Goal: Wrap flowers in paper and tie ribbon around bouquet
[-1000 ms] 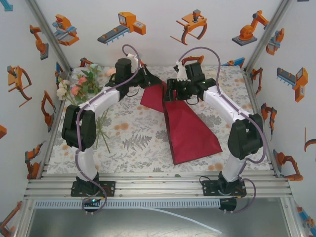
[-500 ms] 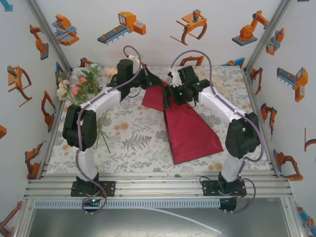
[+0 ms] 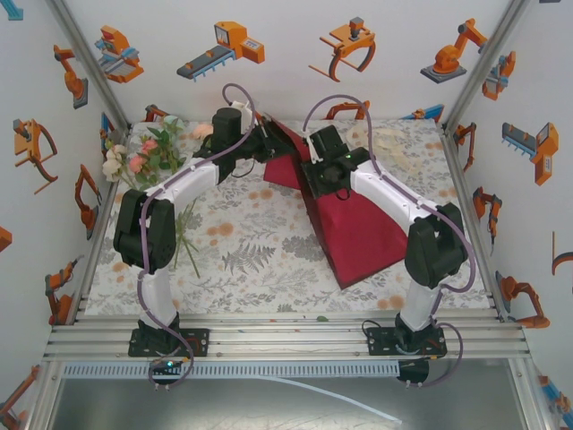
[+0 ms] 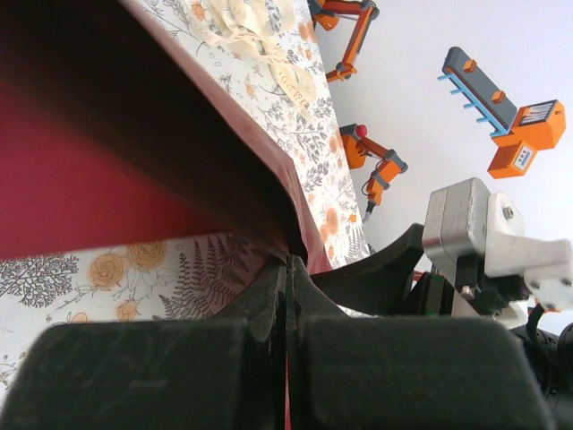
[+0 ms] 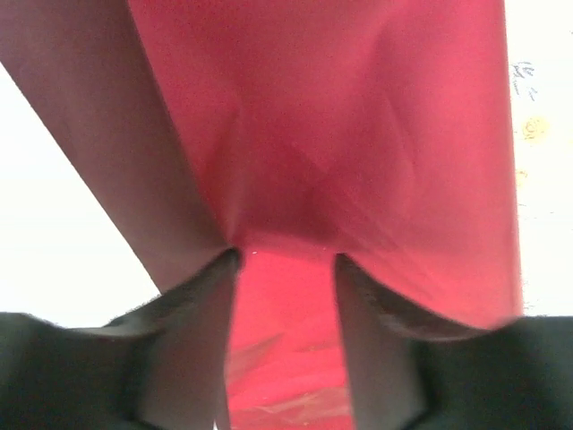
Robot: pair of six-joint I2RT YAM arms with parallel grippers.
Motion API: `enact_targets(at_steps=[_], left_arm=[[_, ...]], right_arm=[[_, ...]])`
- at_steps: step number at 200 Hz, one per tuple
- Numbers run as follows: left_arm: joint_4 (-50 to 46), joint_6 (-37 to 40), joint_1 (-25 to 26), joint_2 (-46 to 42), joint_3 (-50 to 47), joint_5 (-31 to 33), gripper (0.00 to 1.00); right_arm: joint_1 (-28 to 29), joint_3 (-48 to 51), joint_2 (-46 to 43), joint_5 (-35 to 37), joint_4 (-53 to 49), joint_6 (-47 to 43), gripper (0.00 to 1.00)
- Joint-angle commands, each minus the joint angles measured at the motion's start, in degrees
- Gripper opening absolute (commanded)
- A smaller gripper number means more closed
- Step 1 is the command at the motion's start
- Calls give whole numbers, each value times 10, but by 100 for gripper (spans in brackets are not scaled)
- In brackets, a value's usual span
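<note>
The left wrist view shows the left claw (image 4: 288, 269) pinched shut on the edge of the paper (image 4: 107, 179), and the ribbon (image 4: 242, 31) lying on the tabletop (image 4: 134, 278) behind it. The right wrist view shows the right claw (image 5: 285, 260) part open, with the paper between its fingertips. From above, the flowers (image 3: 143, 157) lie at the far left, and the near corner of the paper has moved to the right since a second ago.

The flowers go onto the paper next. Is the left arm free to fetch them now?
Probably not yet. The left gripper is shut on the edge of the paper, so it must let go first. The flowers lie off to its left, seemingly with nothing between.
</note>
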State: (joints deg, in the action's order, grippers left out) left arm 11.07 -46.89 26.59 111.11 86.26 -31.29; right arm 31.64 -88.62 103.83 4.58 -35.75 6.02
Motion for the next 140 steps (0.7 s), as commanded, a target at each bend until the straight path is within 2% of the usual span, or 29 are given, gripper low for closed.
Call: enact_targets(at_steps=[1,27,68,105,140], left_arm=[[-3,-3,-2,2,4,-3,0],[-14,5,-5,0,3,-1,0],[-110,56,-20,-13,-3,41,0],[-134,82,-40,-32,-25,43,0],[-148,100,-53,-44,-35,42,0]], right_arm=[[-2,-2,-18,6,5,9,27],[-9,-4,-18,-6,10,38,0],[-36,-18,-33,-1,12,69,0],[-83,-20,-57,35,2,62,0],[-145,-17,-78,33,-7,42,0]])
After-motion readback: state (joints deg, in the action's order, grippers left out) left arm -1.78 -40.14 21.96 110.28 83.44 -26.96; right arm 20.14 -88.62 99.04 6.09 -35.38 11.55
